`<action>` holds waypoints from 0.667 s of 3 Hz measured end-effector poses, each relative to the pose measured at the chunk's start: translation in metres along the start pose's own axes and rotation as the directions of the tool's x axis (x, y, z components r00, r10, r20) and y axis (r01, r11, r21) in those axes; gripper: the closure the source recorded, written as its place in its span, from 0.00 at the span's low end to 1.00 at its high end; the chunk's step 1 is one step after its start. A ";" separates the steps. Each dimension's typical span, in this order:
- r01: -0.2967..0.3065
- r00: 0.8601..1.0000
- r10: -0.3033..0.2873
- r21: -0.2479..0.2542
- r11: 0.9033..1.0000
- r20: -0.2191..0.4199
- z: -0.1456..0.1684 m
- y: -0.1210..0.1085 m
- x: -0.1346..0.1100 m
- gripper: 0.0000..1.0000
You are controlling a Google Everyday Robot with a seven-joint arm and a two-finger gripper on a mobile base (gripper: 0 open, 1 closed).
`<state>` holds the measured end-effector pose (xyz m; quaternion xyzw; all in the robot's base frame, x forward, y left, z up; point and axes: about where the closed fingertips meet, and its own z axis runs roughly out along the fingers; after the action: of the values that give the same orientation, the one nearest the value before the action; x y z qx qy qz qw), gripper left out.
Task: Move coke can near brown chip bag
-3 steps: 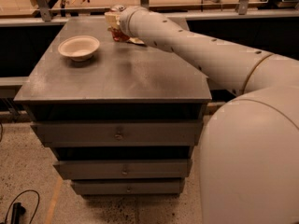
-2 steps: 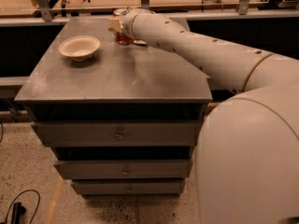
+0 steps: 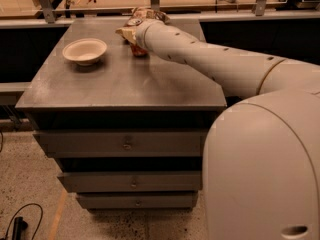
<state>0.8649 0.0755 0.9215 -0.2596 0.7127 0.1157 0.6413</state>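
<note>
The coke can (image 3: 139,50) shows as a small red patch on the far part of the table, just under my arm's wrist; most of it is hidden. The brown chip bag (image 3: 144,14) lies crumpled at the table's far edge, right behind the can and the wrist. My gripper (image 3: 131,36) is at the end of the long cream arm, over the can and against the bag's near side. The wrist covers most of it.
A pale shallow bowl (image 3: 84,50) sits on the grey table top (image 3: 120,84) to the left of the can. The table is a cabinet with drawers (image 3: 127,144) below. A railing and a wooden bench run behind it. My base fills the lower right.
The wrist and the red can have shifted a little down and to the right, toward the table top below the bag. The bowl and the bag have not moved.
</note>
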 end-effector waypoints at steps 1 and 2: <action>-0.010 1.000 0.010 0.028 1.000 0.000 -0.002 -0.004 0.006 0.12; -0.014 1.000 0.015 0.055 0.998 -0.016 -0.016 -0.011 0.008 0.00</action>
<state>0.8564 0.0568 0.9178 -0.2376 0.7226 0.0985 0.6416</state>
